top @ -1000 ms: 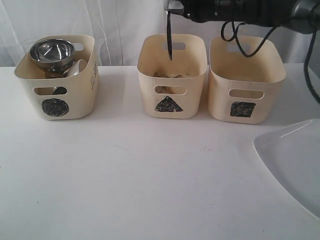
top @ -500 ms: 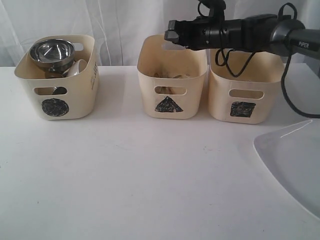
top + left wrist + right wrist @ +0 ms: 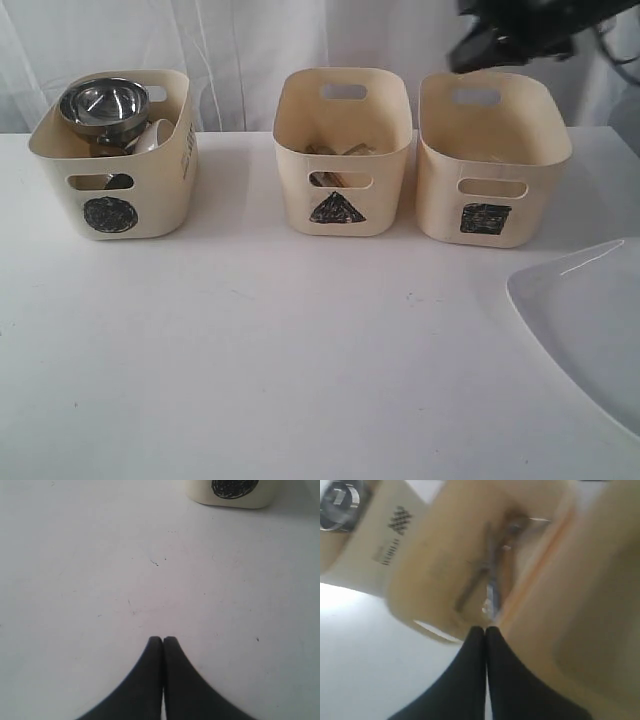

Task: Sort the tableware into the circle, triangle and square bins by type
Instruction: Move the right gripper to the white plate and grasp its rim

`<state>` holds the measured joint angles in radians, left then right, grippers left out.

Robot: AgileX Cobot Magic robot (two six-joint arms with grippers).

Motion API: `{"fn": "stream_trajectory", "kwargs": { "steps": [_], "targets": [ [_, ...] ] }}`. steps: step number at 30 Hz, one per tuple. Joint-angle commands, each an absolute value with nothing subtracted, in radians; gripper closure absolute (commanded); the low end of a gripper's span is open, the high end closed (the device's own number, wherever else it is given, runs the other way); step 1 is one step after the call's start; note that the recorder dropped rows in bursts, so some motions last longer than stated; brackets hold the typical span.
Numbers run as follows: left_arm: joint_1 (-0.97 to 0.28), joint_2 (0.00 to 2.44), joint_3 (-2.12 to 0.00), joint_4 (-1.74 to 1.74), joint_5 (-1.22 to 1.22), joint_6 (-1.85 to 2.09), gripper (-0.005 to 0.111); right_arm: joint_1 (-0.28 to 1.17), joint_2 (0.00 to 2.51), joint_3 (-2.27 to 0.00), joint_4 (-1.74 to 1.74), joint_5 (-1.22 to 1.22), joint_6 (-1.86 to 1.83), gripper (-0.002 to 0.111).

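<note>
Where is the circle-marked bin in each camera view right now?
Exterior view: the circle bin stands far left on the white table, steel bowl on top.
Left wrist view: only its lower front with the black circle mark, cut off at the frame edge, beyond the left gripper.
Right wrist view: circle bin blurred, beside the triangle bin, printed side label showing.
Shared landmark: the white table.

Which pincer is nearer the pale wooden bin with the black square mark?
Right. The right pincer hangs over the square-marked bin; the left pincer is over the white table, facing the circle-marked bin.
</note>
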<state>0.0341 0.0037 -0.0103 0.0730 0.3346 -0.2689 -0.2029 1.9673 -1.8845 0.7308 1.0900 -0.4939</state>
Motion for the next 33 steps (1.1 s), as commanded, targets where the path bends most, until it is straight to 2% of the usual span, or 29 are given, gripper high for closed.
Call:
{"fn": "stream_trajectory", "kwargs": {
  "steps": [1,8,11,16,18,22,26,28,33],
  "targets": [
    [0.032,0.000,0.000,0.069,0.351,-0.266,0.107,-0.383,1.812,-1.749,0.593,1.167,-0.396,0.108],
    [0.032,0.000,0.000,0.069,0.351,-0.266,0.107,-0.713,1.667,-1.458,0.583,1.205,-0.421,0.108],
    [0.032,0.000,0.000,0.069,0.351,-0.266,0.107,-0.807,1.658,-1.387,0.539,1.205,-0.421,0.108],
    [0.032,0.000,0.000,0.069,0.351,-0.266,0.107,-0.879,1.667,-1.316,0.417,1.207,-0.421,0.107],
    [0.032,0.000,0.000,0.069,0.351,-0.266,0.107,-0.881,1.681,-1.286,0.327,1.219,-0.421,0.100],
    [0.032,0.000,0.000,0.069,0.351,-0.266,0.107,-0.883,1.730,-1.233,0.137,1.221,-0.381,0.079],
    [0.032,0.000,0.000,0.069,0.351,-0.266,0.107,-0.883,1.800,-1.220,0.097,1.221,-0.343,0.059],
    [0.032,0.000,0.000,0.069,0.351,-0.266,0.107,-0.883,1.837,-1.220,0.097,1.221,-0.343,0.055],
    [0.032,0.000,0.000,0.069,0.351,-0.266,0.107,-0.883,1.924,-1.220,0.107,1.183,-0.356,0.055]
  ]
}}
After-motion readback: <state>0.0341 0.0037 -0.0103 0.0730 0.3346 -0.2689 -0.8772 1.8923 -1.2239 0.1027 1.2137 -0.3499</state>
